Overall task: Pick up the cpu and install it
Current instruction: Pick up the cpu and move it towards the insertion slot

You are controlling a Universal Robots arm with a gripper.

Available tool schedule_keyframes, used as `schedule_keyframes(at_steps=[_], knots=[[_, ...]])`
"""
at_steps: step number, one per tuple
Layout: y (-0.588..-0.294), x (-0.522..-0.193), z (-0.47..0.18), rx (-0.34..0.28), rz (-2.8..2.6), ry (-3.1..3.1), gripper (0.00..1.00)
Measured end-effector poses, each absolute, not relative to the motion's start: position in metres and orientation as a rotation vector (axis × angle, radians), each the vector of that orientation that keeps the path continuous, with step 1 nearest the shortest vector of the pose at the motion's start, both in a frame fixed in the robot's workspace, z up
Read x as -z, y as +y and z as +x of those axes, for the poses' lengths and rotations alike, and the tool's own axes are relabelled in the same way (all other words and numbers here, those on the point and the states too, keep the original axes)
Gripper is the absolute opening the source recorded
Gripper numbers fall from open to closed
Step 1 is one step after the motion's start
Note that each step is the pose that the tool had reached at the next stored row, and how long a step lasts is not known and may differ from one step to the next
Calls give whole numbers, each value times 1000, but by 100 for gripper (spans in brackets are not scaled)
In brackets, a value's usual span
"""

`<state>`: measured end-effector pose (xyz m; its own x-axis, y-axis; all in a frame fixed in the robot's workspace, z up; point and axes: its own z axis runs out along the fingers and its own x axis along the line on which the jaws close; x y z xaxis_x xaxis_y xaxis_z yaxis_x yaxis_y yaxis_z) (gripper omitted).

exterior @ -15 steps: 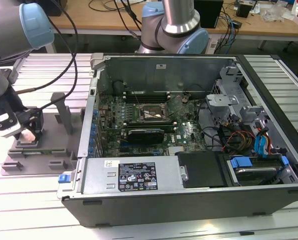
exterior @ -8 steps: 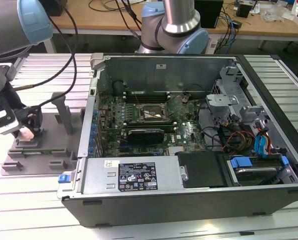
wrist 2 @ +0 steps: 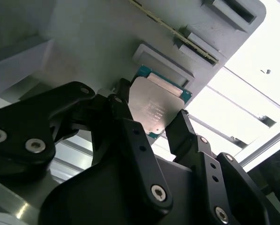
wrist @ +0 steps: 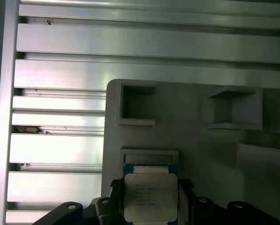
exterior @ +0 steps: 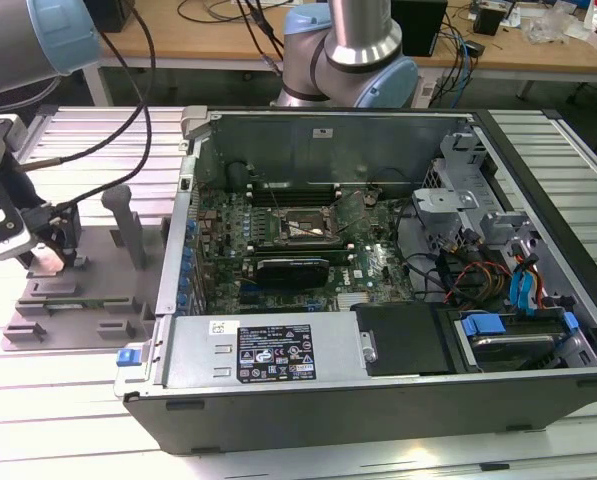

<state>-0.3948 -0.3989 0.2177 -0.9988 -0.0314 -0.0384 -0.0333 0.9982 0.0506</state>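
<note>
The cpu, a flat square chip with a shiny silver top and a green rim, sits between the two black fingers of my gripper. In the second wrist view both fingers press against opposite edges of the cpu, so my gripper is shut on it. It is held just over a shallow pocket of the grey fixture block. In the exterior view my gripper hangs low over that fixture at the exterior view's left. The motherboard socket lies open inside the computer case.
The open computer case takes up the middle and the exterior view's right, with cables, a drive cage and a power supply inside. An upright grey post stands on the fixture beside my gripper. The ribbed aluminium table surrounds the fixture.
</note>
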Motion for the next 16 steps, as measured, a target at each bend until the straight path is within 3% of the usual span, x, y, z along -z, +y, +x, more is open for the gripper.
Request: schedule_keyframes(at_steps=[16], knots=[[-399,-246,-395,-92,-50,3102,55]])
